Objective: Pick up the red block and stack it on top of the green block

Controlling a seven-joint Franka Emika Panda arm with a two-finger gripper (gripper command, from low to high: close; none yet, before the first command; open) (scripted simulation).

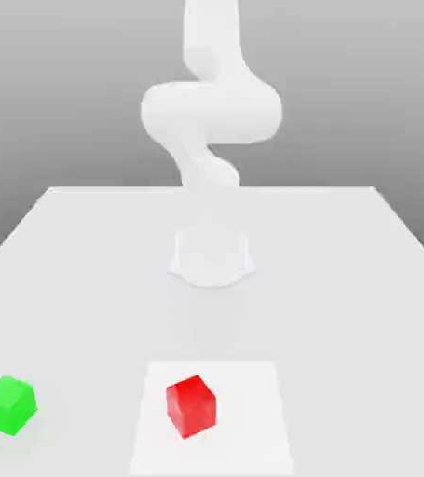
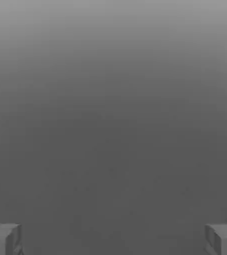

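the red block (image 1: 192, 407) was in the lower middle of the exterior view, a little to the left of the frame's center line. it showed against a pale square patch (image 1: 253, 419), over the patch's left half, with its edges turned askew to the patch's sides. the green block (image 1: 8, 406) was at the lower left of the same view, close to the frame's edge, and it too was turned at an angle. the two blocks were well apart, at nearly the same height in the frame — the left border of the patch and a strip of pale tabletop (image 1: 85, 326) came between them.

the gripper (image 2: 113, 240) had its fingers spread wide in the hand view, with a gap between them and a smooth gray expanse beyond.

the white arm (image 1: 211, 112) rose through the upper middle of the exterior view, bending at rounded joints and running up to the top edge of the frame. its base (image 1: 211, 259) stood on the tabletop near the middle of the frame, above both blocks in the picture and well apart from them — neither the base nor the bends overlapped either block there. a gray backdrop (image 1: 57, 93) filled the upper part of the frame.
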